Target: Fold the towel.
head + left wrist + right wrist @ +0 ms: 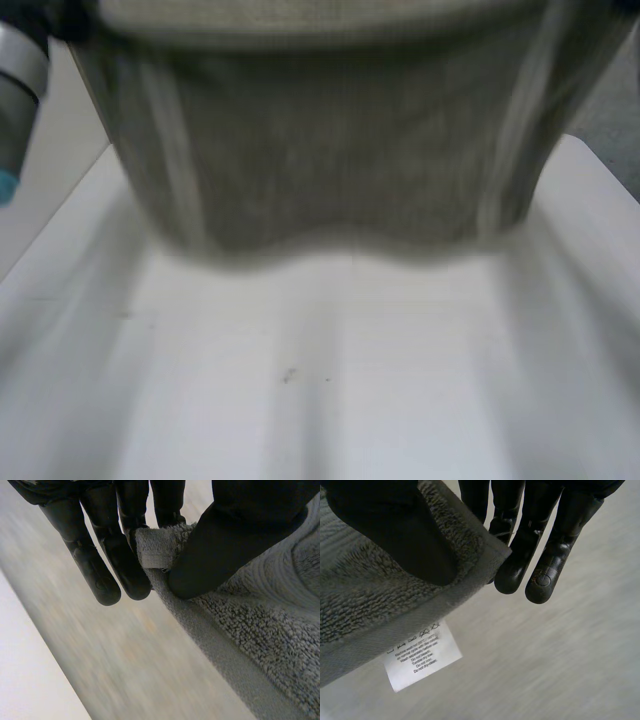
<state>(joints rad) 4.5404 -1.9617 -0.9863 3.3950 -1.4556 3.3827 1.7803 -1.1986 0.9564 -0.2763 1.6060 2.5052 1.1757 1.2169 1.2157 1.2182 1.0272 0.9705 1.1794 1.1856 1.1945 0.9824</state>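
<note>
A grey towel [330, 140] with pale stripes hangs in the air above the white table [320, 380], its lower edge clear of the surface. In the left wrist view my left hand [235, 535] pinches one top corner of the towel [260, 630] between thumb and fingers. My right hand [385, 525] pinches the other top corner of the towel [365, 605] the same way, thumb pressed on the pile, the other fingers [555, 545] straight behind the hem. A white care label [422, 655] hangs from that hem.
My left arm [18, 90] shows at the towel's left side in the head view. The table's far edge [600, 150] runs close behind the towel, with grey floor [615, 110] beyond it.
</note>
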